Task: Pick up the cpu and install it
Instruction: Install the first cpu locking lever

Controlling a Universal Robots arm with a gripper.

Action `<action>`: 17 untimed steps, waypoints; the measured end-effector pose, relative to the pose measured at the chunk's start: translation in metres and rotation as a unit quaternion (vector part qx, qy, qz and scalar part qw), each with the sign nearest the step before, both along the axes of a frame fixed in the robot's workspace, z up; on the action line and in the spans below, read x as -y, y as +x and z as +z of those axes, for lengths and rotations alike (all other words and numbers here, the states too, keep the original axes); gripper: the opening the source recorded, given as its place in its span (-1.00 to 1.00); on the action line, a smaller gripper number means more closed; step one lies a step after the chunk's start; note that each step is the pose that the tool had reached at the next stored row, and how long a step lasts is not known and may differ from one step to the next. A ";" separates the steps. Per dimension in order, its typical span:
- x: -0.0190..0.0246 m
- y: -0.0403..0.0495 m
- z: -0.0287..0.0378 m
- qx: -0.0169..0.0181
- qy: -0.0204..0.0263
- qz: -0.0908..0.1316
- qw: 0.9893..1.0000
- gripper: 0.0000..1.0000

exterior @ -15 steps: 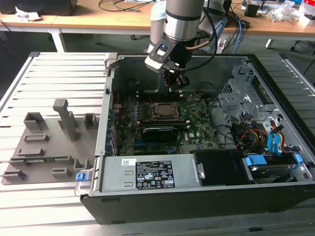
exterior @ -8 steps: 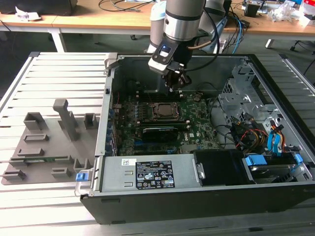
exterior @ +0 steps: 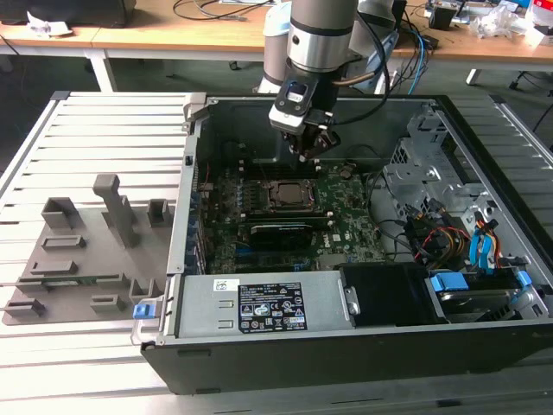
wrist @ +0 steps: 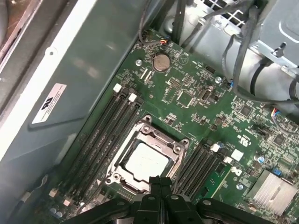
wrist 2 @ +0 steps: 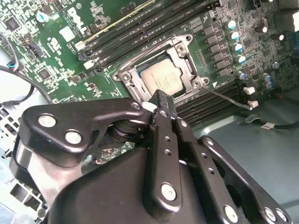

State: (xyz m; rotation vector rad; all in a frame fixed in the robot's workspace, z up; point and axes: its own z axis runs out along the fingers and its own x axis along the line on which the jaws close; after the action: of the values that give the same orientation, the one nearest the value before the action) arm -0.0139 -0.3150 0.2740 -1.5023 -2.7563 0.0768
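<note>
1. Gripper [wrist: 160,183] fingers pressed together, holding nothing, hovering inside the open computer case [exterior: 484,346].
2. Cpu [wrist: 146,162] lies seated in the metal-framed socket [wrist: 161,137], directly below the fingertips, apart from them.

Robotics lab or workshop: slatted metal workbench [exterior: 104,138], opened computer case [exterior: 363,346] at centre, wooden desks [exterior: 173,35] with cables [exterior: 216,10] along upper edge.
</note>
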 end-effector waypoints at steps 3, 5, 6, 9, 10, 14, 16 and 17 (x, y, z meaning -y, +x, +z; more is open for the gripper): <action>0.0000 0.0000 0.0000 0.000 0.000 0.017 1.000 -0.79; 0.0000 0.0000 0.0000 0.000 0.000 0.028 1.000 -0.79; 0.0000 0.0000 0.0000 0.000 0.000 0.037 0.999 -0.79; 0.0000 0.0000 0.0000 0.000 0.000 0.050 0.999 -0.79; 0.0000 0.0000 0.0000 0.000 0.000 0.055 0.998 -0.79; 0.0000 0.0000 0.0000 0.000 0.000 0.070 0.998 -0.79; 0.0000 0.0000 0.0000 0.000 0.000 0.078 0.997 -0.79; 0.0000 0.0000 0.0000 0.000 0.000 0.080 0.997 -0.79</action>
State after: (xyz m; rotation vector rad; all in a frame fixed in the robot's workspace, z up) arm -0.0139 -0.3150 0.2740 -1.2773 -2.8718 0.0768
